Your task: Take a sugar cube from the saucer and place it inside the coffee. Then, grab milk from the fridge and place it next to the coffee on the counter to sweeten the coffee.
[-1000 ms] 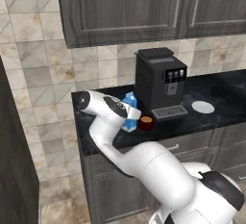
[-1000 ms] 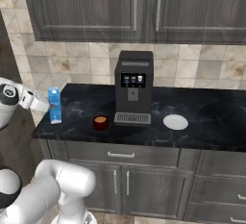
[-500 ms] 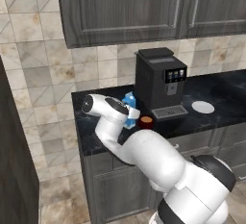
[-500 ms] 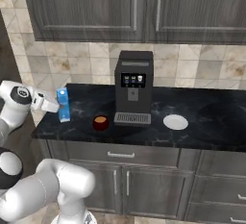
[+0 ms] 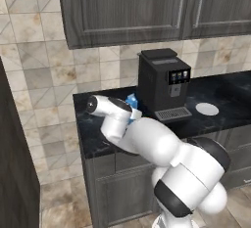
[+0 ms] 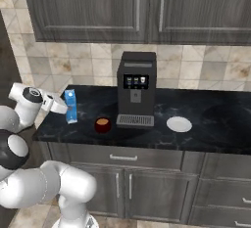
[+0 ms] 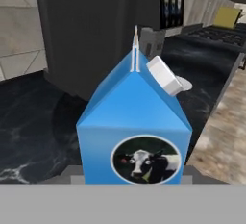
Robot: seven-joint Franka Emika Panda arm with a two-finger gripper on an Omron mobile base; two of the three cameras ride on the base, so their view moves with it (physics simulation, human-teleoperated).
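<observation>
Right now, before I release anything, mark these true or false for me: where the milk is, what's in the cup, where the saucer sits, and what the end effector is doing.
1. The milk stands upright on the counter, left of the coffee. True.
2. The saucer lies left of the coffee machine. False: in the right base view it lies to the machine's right.
3. The end effector is at the milk carton. True; the hand view looks straight at its cow label.
4. The coffee cup sits on the saucer. False: it stands on the counter, on the machine's other side.
</observation>
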